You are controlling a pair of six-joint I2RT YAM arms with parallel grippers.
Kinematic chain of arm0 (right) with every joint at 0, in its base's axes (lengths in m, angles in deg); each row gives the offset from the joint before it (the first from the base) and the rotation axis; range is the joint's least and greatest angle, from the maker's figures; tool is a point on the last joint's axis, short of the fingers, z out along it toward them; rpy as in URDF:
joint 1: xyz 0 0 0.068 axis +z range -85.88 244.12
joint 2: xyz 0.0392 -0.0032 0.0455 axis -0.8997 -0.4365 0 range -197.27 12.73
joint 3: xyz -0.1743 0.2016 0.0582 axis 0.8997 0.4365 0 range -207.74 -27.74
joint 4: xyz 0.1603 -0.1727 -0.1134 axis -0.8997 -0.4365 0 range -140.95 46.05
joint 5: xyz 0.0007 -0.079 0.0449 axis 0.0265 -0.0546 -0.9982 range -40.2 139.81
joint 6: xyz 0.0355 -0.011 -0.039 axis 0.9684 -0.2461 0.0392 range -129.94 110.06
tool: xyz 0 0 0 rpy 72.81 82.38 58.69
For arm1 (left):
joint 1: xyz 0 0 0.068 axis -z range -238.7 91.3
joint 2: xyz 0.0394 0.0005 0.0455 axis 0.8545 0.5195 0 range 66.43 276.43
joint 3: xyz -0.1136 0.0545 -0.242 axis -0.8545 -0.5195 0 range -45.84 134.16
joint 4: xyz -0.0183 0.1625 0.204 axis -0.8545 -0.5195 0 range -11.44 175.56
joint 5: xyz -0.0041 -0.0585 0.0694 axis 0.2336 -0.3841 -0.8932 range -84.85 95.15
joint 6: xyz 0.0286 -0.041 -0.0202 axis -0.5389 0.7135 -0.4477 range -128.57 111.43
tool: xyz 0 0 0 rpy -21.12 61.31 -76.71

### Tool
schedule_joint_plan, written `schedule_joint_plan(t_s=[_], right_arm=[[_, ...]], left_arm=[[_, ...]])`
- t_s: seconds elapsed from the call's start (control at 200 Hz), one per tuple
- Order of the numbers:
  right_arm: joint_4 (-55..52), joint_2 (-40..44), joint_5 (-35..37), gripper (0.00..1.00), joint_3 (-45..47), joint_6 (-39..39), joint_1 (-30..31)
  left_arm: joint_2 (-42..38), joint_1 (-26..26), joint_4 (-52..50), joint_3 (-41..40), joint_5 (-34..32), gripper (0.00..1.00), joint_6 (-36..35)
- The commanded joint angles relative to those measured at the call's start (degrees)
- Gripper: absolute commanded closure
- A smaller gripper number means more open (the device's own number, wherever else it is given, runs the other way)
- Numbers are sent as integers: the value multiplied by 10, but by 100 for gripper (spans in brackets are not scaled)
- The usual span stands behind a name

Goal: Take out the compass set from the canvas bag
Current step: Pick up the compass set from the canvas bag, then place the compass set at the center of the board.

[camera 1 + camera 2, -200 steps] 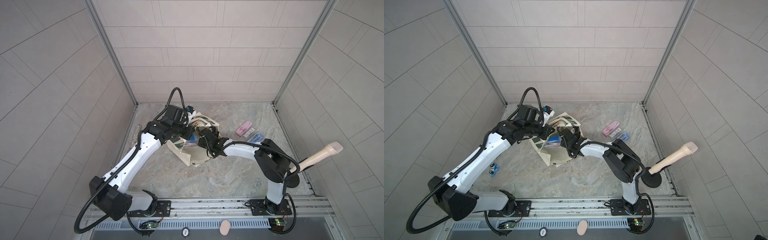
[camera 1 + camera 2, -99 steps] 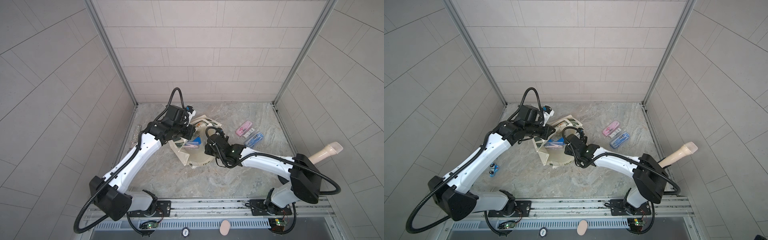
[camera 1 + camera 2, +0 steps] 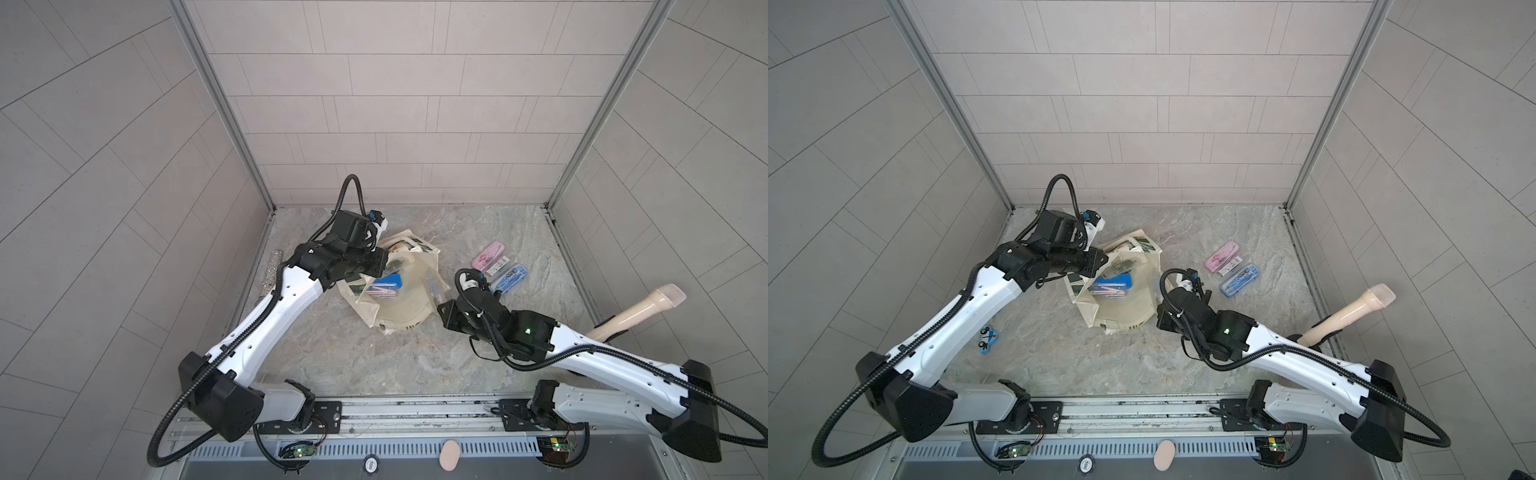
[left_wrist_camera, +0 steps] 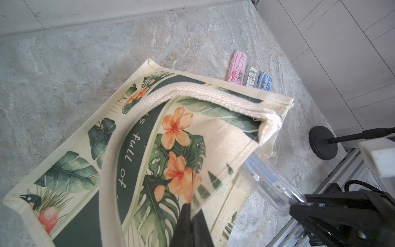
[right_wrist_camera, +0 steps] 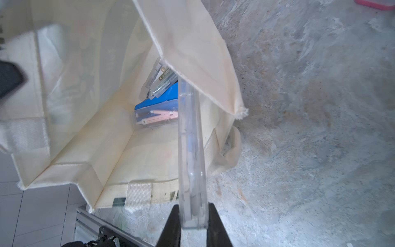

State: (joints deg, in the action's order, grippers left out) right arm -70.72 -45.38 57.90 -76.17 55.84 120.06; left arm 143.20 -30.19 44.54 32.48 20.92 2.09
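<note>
- As the right end effector pinches the clear compass set right of centre, the set's far end sits at the mouth of the canvas bag.
- Bag lies open midway across the table, a blue-lidded case inside.
- Left end effector, pressed together, grips the bag's printed upper side.
- Far right, a pink case and a light-blue case lie side by side.

Robot, one pair of matching arms, bolted at the desk's near edge
- Left arm: glossy white shells dotted with small dark screw holes, chunky black joint housings, black ribbed cable conduit looping alongside
- Right arm: same white and black build; a small green light glows on its wrist housing
- Fingers: matt black, tapered
- Base plates: black, on a silver rail
</note>
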Motion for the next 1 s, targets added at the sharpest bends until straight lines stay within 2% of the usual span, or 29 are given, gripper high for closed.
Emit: schedule_joint_plan(t_s=[0.0, 0.12, 0.335, 0.566, 0.741, 0.996], right_arm=[[-71, 35, 10, 89, -11, -3, 22], [-107, 88, 35, 89, -15, 7, 46], [-126, 173, 49, 89, -12, 6, 49], [-190, 221, 97, 89, -50, -18, 48], [-187, 277, 167, 89, -19, -20, 47], [-185, 291, 187, 89, 14, -17, 38]], left_arm=[[2, -3, 4, -10, -26, 100, 8], [4, -3, 9, -12, -21, 100, 8], [-5, -3, 4, -14, -23, 100, 7], [-14, -4, 3, -18, -21, 100, 6], [-25, -4, 2, -26, -18, 100, 4], [-40, -3, 21, -39, -7, 100, -3]])
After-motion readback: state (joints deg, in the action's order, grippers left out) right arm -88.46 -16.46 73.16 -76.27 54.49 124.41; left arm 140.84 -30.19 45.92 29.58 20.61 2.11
